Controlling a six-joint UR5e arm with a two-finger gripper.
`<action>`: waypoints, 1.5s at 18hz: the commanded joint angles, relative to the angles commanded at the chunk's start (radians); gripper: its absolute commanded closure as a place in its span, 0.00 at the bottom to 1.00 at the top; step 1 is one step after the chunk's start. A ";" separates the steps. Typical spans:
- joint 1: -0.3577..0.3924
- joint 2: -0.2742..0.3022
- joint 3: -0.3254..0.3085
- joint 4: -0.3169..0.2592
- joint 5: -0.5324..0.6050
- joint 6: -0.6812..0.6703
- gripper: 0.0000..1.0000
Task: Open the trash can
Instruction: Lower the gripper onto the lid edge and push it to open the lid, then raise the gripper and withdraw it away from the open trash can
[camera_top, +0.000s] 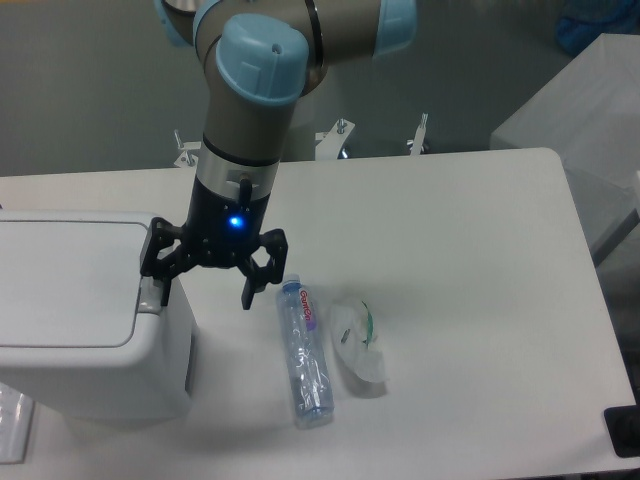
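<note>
Hand at right edge of bin, lid down.
Large boxy white plastic trash can (80, 320) sits at tabletop's (460, 260) left edge, flat lid shut. Black two-finger hand (204, 293) hangs with fingers spread, left finger (158, 272) at the grey push tab (150, 297). Clear plastic bottle (304, 350) and crumpled clear wrapper (358, 345) lie to the right.

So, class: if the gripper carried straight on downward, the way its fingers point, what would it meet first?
Probably the trash can: the gripper is open, and one finger hangs over the grey tab at the lid's edge. The other finger seems to hang over bare table. Depth is hard to judge.
</note>
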 joint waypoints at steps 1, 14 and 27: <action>0.000 -0.002 0.000 0.002 0.000 0.000 0.00; 0.000 -0.003 0.070 0.098 0.002 0.009 0.00; 0.098 0.014 0.175 -0.023 0.340 0.452 0.00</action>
